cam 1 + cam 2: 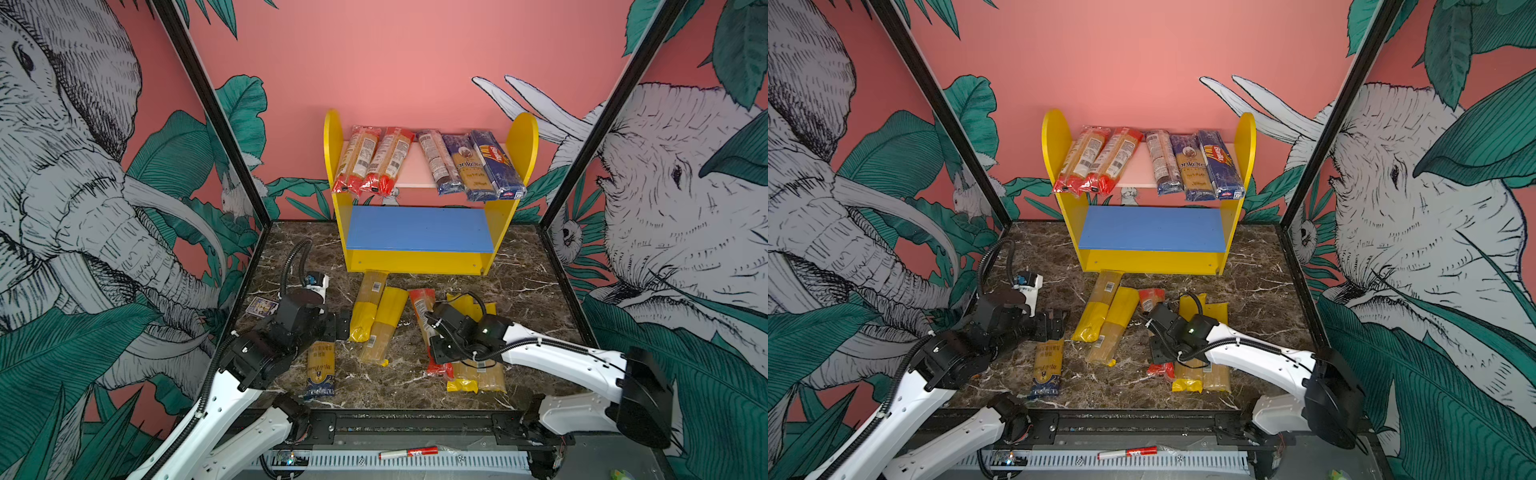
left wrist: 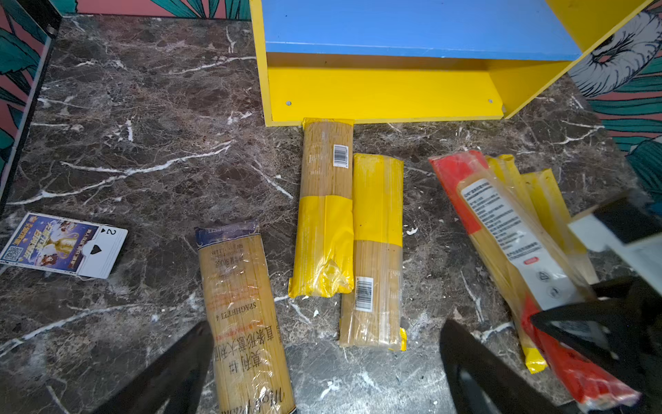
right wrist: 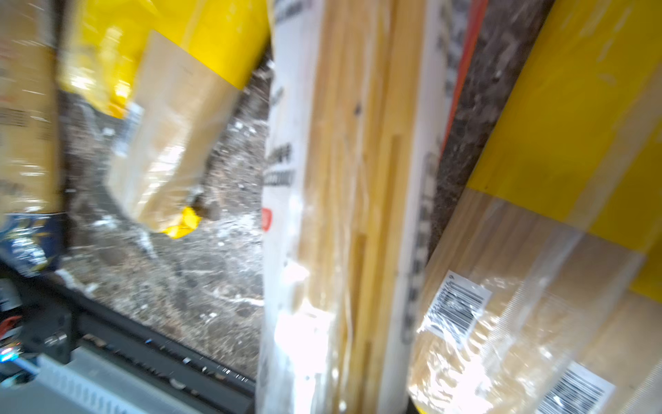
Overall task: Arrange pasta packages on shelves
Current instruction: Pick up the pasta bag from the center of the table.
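Note:
The shelves (image 1: 521, 145) stand at the back, with several pasta packages (image 1: 374, 162) on the pink upper board and the blue lower board (image 1: 419, 228) bare. My right gripper (image 1: 433, 332) is shut on a clear red-ended package (image 3: 344, 215), which slants across two half-yellow packs (image 1: 478, 376). Its fingers are hidden in the top views. My left gripper (image 2: 322, 387) is open, well above the table. A blue-ended package (image 2: 243, 322) lies on the table, well below its fingers (image 2: 172, 376). Two half-yellow packs (image 2: 351, 233) lie side by side in front of the shelves.
A playing card (image 1: 261, 307) lies at the table's left edge. A red-and-white marker pen (image 1: 409, 452) rests on the slotted rail in front. Printed walls close in both sides and the back.

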